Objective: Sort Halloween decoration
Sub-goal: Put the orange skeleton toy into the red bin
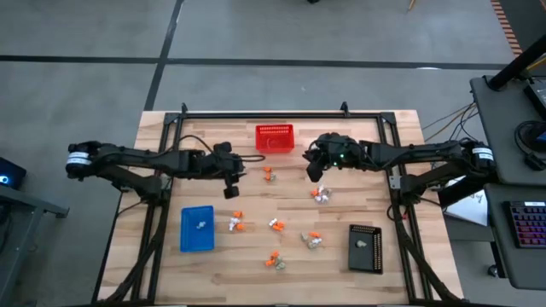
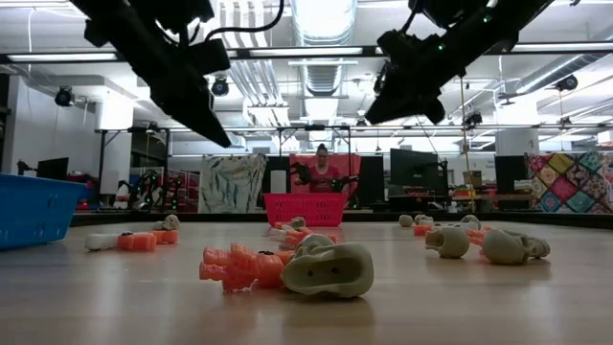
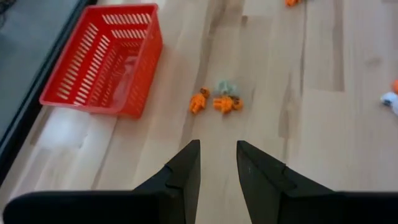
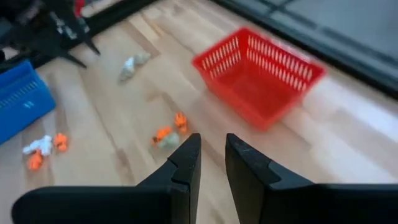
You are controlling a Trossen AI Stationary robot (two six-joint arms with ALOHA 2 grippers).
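Note:
The Halloween decoration lies scattered on the wooden table as tiny orange, white and pale grey trinkets. One cluster lies just before the red basket, and others lie nearer the front. My left gripper hovers open above the table, left of the cluster. My right gripper hovers open, its fingers a narrow gap apart, on the right of the same cluster. Neither gripper has anything between its fingers.
A red mesh basket stands at the far middle of the table. A blue tray with a pale trinket sits front left. A black tray with a pale trinket sits front right. A person stands in the room beyond the table.

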